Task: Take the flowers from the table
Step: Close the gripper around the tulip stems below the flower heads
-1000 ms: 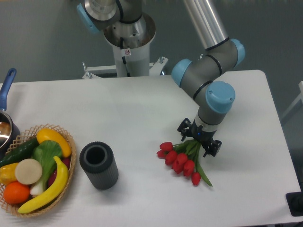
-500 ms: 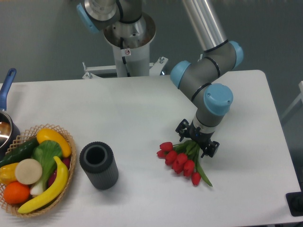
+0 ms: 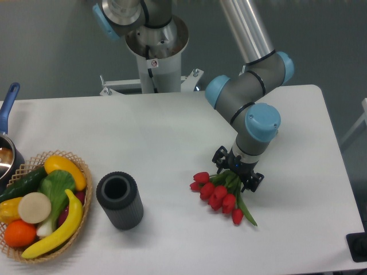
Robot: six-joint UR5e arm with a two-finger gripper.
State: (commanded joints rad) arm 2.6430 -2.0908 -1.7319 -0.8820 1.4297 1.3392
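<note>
The flowers (image 3: 218, 193), a bunch of red tulips with green stems and leaves, lie on the white table (image 3: 172, 132) right of centre, heads pointing left and towards the front. My gripper (image 3: 237, 168) points straight down over the stem end of the bunch. Its black fingers (image 3: 256, 181) stand apart on either side of the stems, so it looks open. The wrist hides the upper ends of the stems. The tulips still rest on the tabletop.
A dark ribbed cylinder vase (image 3: 119, 200) stands upright left of the flowers. A wicker basket (image 3: 80, 172) of fruit and vegetables sits at the front left. A pot with a blue handle (image 3: 8, 103) is at the left edge. The robot base (image 3: 155, 46) stands behind the table.
The arm's wrist and gripper have shifted slightly left and lower over the stems. The flowers have not moved.
</note>
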